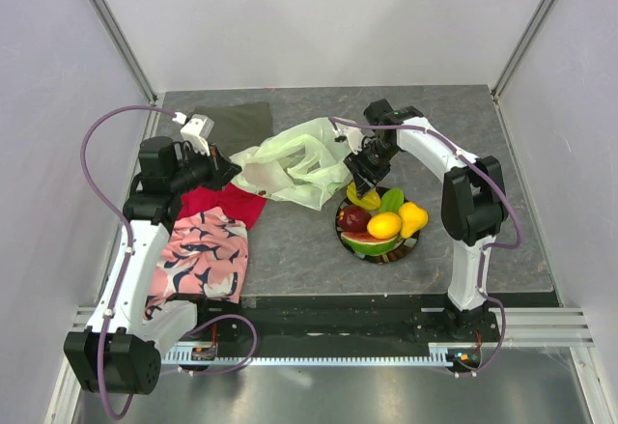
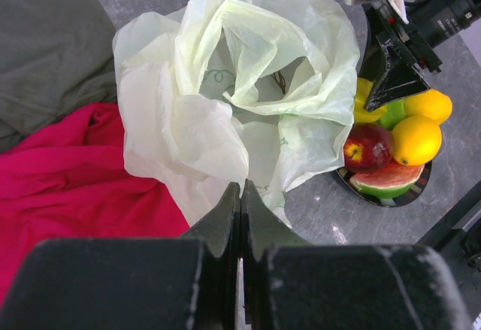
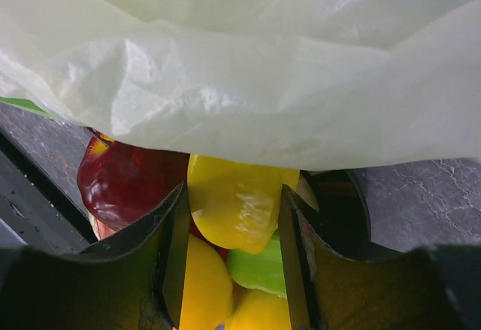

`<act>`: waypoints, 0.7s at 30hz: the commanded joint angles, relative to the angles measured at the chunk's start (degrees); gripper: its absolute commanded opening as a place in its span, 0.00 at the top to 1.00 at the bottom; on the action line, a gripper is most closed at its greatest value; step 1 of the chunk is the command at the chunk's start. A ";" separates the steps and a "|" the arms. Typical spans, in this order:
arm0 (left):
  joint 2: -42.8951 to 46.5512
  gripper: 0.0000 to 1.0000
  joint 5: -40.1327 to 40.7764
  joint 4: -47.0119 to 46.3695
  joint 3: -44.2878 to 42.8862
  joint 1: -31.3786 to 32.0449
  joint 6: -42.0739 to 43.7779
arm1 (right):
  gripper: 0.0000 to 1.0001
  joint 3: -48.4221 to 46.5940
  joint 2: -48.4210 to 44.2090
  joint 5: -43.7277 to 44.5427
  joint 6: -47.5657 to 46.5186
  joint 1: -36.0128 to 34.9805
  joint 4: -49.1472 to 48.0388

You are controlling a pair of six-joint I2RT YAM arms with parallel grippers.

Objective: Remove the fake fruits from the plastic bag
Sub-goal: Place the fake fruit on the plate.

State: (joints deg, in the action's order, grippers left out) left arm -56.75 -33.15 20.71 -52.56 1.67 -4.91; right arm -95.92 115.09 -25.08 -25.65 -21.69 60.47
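Observation:
The pale-green plastic bag (image 1: 294, 163) lies crumpled and open-mouthed at mid-table. My left gripper (image 1: 230, 169) is shut on its left edge; in the left wrist view the jaws (image 2: 241, 189) meet where the bag (image 2: 233, 97) ends. My right gripper (image 1: 363, 184) hangs over the dark-rimmed plate (image 1: 407, 247), shut on a yellow fruit (image 3: 237, 202) just below the bag's edge (image 3: 240, 67). On the plate lie a dark red apple (image 1: 354, 217), a lemon (image 1: 384, 224), a yellow pear (image 1: 413, 217), a green piece (image 1: 391, 199) and a watermelon slice (image 1: 369, 243).
A red cloth (image 1: 224, 202) and a pink patterned cloth (image 1: 201, 255) lie under the left arm. A dark grey cloth (image 1: 234, 123) sits at the back left. White walls close in the table on three sides.

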 commanded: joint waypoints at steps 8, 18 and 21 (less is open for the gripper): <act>0.41 0.98 -1.04 -2.43 -0.79 -0.27 -1.60 | 0.02 -1.99 1.02 2.05 1.13 -0.02 1.14; -0.29 0.98 -1.48 -3.57 -0.88 -0.27 -2.12 | 0.02 -13.49 -2.67 -5.23 -2.65 0.16 8.87; -0.73 0.98 -1.83 -4.10 -0.97 -0.18 -2.56 | 0.02 -17.89 -4.25 -9.87 -2.39 0.07 8.27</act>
State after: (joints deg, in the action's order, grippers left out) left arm -56.95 -33.34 19.66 -52.53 1.67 -5.15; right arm -107.55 115.33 -27.27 -26.87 -21.63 67.29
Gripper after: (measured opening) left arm 0.022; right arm 0.982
